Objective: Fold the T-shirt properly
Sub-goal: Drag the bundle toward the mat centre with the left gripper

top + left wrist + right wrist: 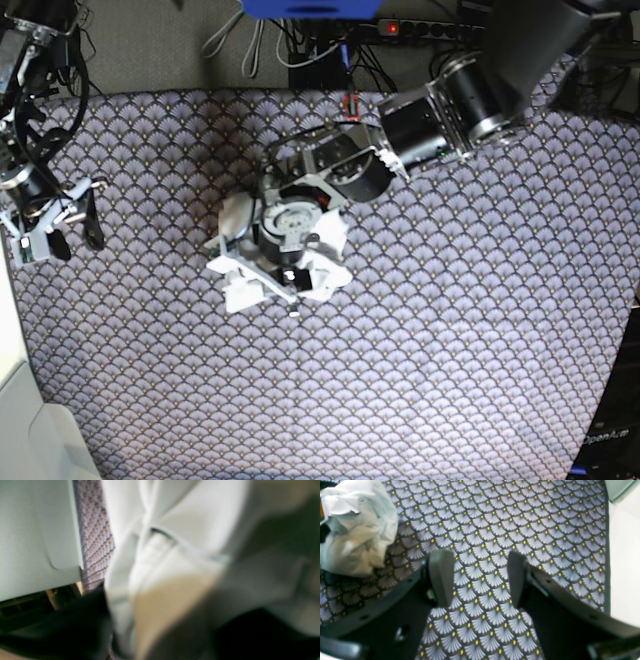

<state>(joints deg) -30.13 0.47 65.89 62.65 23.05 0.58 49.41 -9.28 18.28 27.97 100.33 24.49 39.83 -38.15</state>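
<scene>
The white T-shirt (240,285) lies crumpled in a heap near the middle of the patterned tablecloth (450,350). My left gripper (288,268) points down into the heap. In the left wrist view the T-shirt (190,522) is blurred, fills most of the frame and hides the fingers, so I cannot tell how the jaws stand. My right gripper (477,580) is open and empty well above the tablecloth (545,530), with the T-shirt (357,530) at the upper left of that view. In the base view the right gripper (77,238) is near the table's left edge, well apart from the shirt.
Cables and a power strip (390,30) lie beyond the table's far edge. A white surface (30,430) borders the cloth at the lower left, and a white strip (625,555) runs along the cloth's edge. A pale panel (37,542) fills the left of the left wrist view.
</scene>
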